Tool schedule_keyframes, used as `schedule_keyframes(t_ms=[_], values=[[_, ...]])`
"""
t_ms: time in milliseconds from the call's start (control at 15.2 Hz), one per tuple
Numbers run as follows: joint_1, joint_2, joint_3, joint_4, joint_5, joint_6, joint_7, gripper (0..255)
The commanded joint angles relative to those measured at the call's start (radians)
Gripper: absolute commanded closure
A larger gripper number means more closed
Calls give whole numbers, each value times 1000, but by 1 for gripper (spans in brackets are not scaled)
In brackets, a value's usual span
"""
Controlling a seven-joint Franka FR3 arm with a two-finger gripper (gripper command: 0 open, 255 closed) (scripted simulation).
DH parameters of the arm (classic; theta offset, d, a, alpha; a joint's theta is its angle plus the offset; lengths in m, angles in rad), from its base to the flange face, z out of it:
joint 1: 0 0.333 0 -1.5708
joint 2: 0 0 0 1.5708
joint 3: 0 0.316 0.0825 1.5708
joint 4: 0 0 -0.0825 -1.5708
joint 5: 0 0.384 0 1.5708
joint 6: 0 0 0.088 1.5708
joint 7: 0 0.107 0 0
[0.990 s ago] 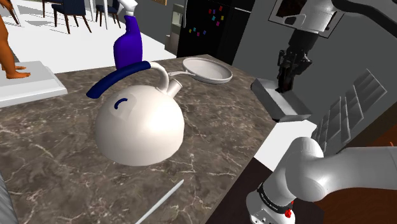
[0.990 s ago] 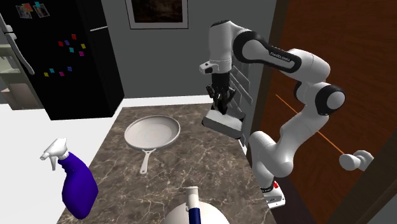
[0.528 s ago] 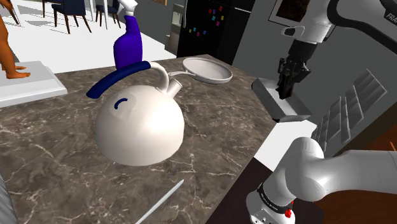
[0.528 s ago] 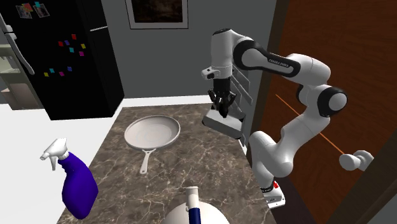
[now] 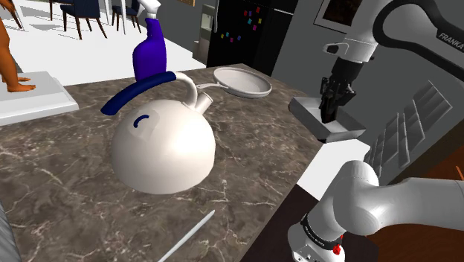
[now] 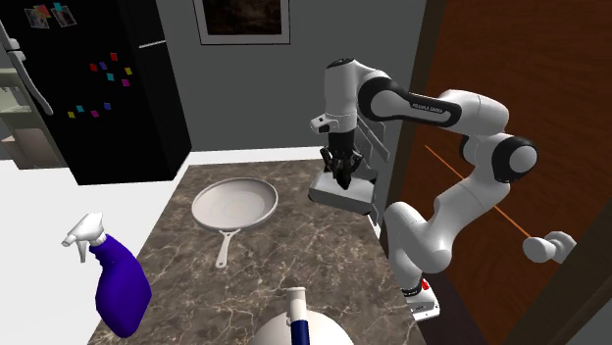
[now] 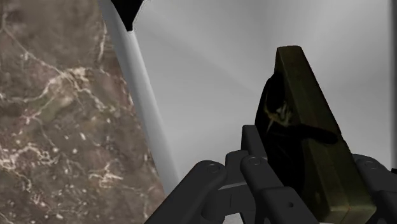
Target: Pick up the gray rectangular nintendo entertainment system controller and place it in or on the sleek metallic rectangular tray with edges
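My gripper (image 7: 310, 181) pinches the dark controller (image 7: 303, 114) between its fingers, over the grey tray (image 7: 210, 76), which lies at the edge of the marble counter (image 7: 57, 127). In the shoulder view, the white pan (image 5: 243, 80) lies at 10 o'clock from the tray.

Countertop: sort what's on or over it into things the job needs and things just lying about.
Job:
- controller, dark olive, clasped in the tool
- tray, grey, beneath the tool

Lying about:
- kettle, white with a blue handle
- frying pan, white
- spray bottle, blue
- rod, thin and grey, near the counter's edge
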Motion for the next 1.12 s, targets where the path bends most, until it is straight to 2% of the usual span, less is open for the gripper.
schedule_keyframes(t_ms=[0, 264, 330, 660, 924, 1056], values=[[0, -1, 0, -3, 0, 2, 0, 255], [0, -1, 0, -3, 0, 2, 0, 255], [0, -1, 0, -3, 0, 2, 0, 0], [0, -1, 0, -3, 0, 2, 0, 0], [17, 80, 17, 171, 22, -92, -13, 0], [17, 80, 17, 171, 22, -92, -13, 0]])
